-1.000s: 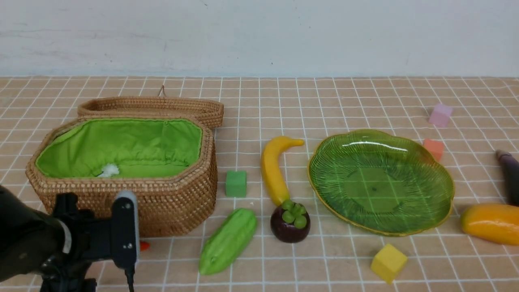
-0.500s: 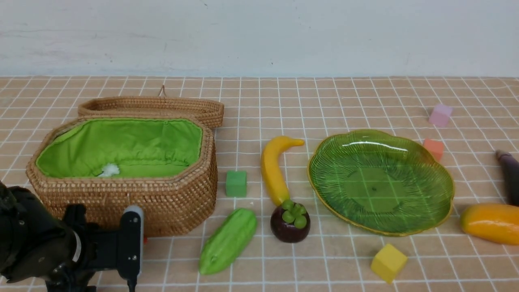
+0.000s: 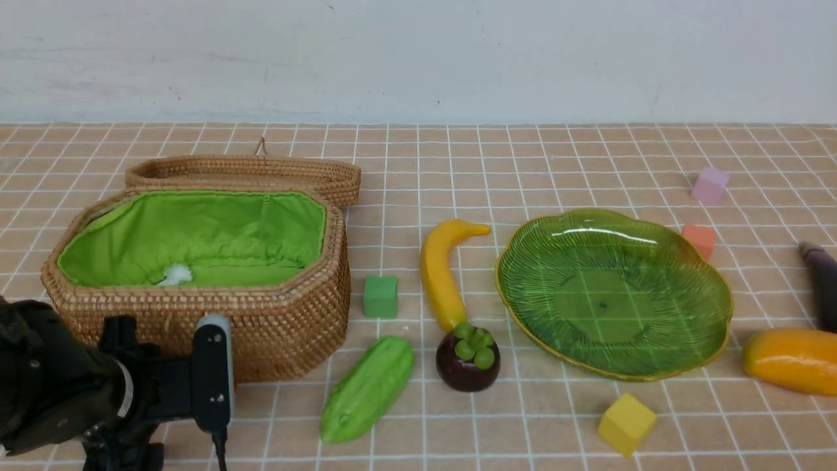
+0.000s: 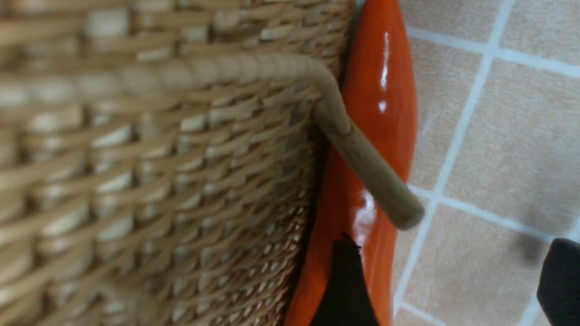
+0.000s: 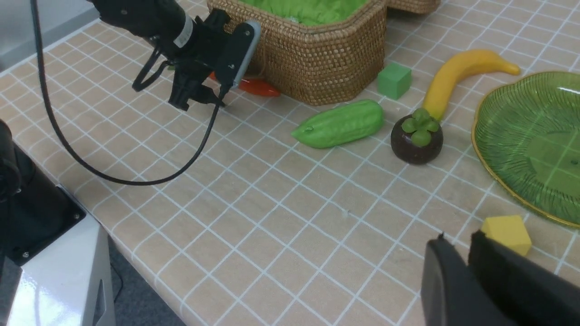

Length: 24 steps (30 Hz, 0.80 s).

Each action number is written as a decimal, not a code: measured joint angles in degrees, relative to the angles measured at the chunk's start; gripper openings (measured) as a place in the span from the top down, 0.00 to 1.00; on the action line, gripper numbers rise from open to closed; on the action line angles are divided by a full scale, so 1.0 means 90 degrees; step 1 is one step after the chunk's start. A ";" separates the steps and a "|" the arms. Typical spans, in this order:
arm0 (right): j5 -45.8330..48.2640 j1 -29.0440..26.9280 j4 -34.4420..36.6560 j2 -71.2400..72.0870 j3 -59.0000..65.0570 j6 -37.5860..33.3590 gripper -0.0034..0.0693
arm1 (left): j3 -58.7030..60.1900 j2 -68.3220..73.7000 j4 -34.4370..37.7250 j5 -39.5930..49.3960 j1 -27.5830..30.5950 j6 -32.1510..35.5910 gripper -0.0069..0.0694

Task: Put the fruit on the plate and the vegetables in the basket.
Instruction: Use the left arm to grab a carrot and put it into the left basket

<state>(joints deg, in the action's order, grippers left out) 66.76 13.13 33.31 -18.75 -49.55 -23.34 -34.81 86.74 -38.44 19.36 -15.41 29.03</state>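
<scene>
Front: the basket is sitting open at the left with its lid behind, holding a white tuft on green lining; the banana and mangosteen are lying just left of the plate. Left wrist: the left gripper is standing spread, one finger over the red chili pepper, which is lying against the basket wall. Right wrist: the right gripper is hanging nearly closed on nothing, near a yellow cube.

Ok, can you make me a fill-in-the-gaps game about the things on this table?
The shiny red chili pepper lies right beside the brown woven wicker ____.
The wide green glass plate holds ____.
The round dark-purple mangosteen sits at one end of the long yellow ____.
Missing words: basket, nothing, banana.
</scene>
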 joint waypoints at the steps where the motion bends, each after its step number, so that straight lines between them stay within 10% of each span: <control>1: 0.0021 0.0000 0.0029 0.0000 0.0000 0.0000 0.82 | -0.0007 0.0014 -0.0095 -0.0013 0.0000 -0.0165 0.22; 24: 0.0097 0.0000 0.0251 0.0000 0.0000 0.0000 0.80 | -0.0079 0.0375 -0.1212 0.0057 -0.0002 -0.1381 0.26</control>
<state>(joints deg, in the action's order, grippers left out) 67.63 13.13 35.57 -18.75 -49.55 -23.34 -35.51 90.11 -49.35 19.88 -15.43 16.60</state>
